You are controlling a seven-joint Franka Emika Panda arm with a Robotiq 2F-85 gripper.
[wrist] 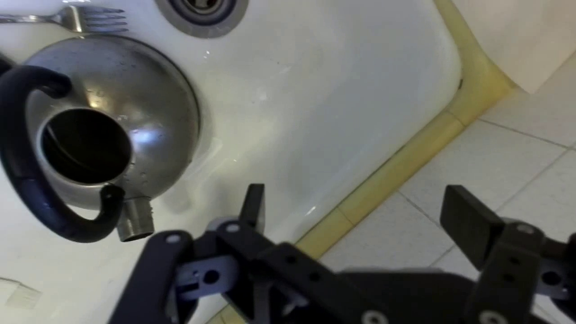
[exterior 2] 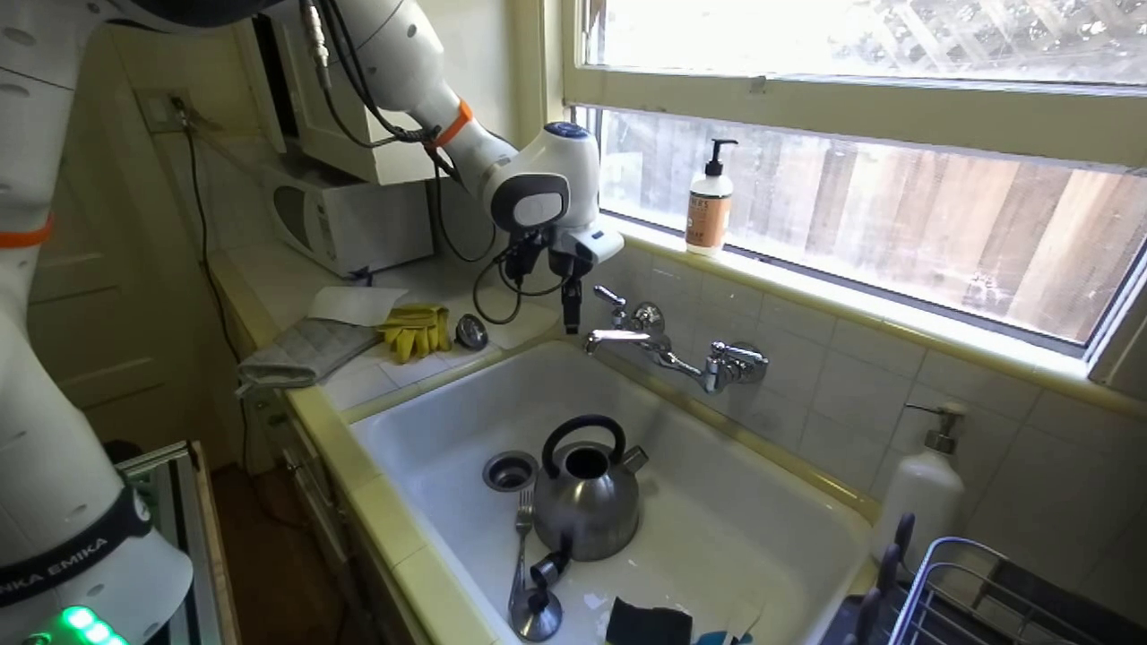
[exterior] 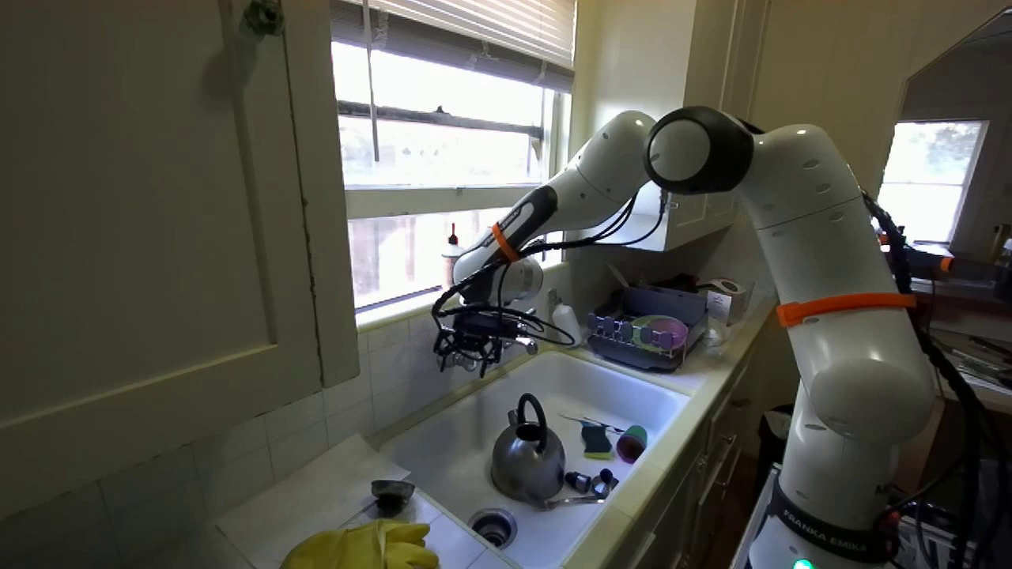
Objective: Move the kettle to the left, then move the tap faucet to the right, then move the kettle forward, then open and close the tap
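Nearest my lens in an exterior view is a pale cupboard door [exterior: 142,237], filling the left side. My white arm [exterior: 846,348] arches over from the right of that view, above the white sink [exterior 2: 762,511]. In both exterior views I have the metal kettle [exterior 2: 587,506] standing upright on the sink floor, its dark handle arched over a round mouth. The chrome tap faucet [exterior 2: 661,345] is fixed to the tiled wall [exterior 2: 824,385] above the sink, its spout pointing left in an exterior view. My gripper [wrist: 361,211] hangs fingers down near that spout; whether they touch, I can't tell. From the wrist I read it as released: fingers spread wide over the sink's corner edge, the kettle apart from them. Yellow gloves [exterior 2: 415,331] lie on the counter [exterior 2: 358,390], and a pump bottle [exterior 2: 708,210] stands on the window sill [exterior 2: 762,271]. The drain [exterior 2: 510,471] is just beside the kettle, as is a fork [wrist: 85,19]; whether fork and kettle touch I can't make out.
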